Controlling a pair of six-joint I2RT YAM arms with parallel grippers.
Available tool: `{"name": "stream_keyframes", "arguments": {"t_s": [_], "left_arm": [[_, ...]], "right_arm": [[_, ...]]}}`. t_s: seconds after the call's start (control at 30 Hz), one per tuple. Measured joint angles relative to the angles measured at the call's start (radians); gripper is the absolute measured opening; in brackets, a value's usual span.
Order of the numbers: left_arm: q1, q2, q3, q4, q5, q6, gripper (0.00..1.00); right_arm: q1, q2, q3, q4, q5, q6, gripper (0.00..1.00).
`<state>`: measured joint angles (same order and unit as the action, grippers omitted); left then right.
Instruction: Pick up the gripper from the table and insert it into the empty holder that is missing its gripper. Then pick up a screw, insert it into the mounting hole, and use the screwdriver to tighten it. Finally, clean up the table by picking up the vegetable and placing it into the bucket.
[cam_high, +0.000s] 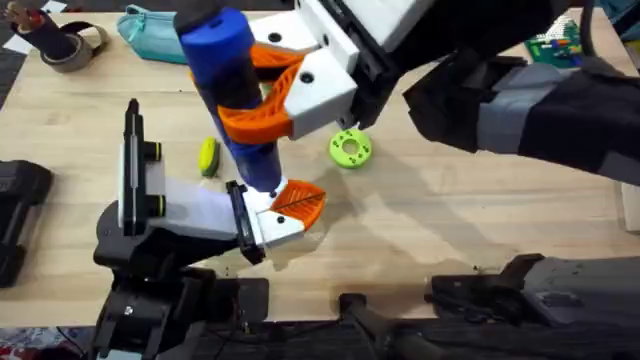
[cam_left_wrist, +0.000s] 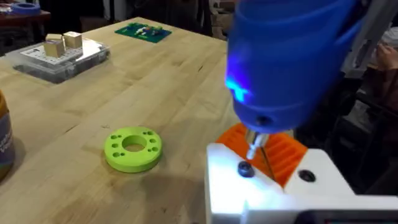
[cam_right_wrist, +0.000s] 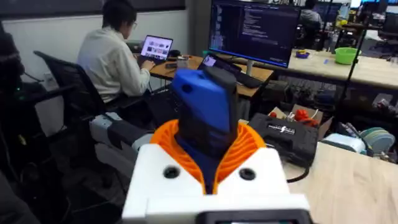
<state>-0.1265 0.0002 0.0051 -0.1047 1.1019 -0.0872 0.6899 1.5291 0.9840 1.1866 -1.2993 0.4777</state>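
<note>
Right tool (cam_high: 268, 90): orange ribbed pads clamped round the thick blue powered screwdriver (cam_high: 235, 90), held upright mid-bench.
Handling: looks heavy, rigid, smooth; grip the black band.
Bit (cam_left_wrist: 255, 147): on a screw (cam_left_wrist: 245, 168) in the white plastic holder (cam_high: 268, 222).
Left tool: grip unclear.

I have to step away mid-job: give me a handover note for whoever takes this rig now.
Right end effector: shut on the screwdriver, held upright, bit down on a screw in the holder.
Left end effector: not visibly holding anything; shut.
Done: orange finger seated in the holder, screw placed.
Left: finish tightening, set the screwdriver down, then move the vegetable, lying on the table, into the bucket.
</note>
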Motion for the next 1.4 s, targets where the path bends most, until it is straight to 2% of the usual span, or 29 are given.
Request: {"name": "stream_keyframes", "arguments": {"t_s": [1.4], "left_arm": [[0.0,0.0,0.0,0.0,0.0,0.0,0.015]], "right_arm": [[-0.005,0.029,-0.003,-0.003,-0.007,-0.009,0.043]]}}
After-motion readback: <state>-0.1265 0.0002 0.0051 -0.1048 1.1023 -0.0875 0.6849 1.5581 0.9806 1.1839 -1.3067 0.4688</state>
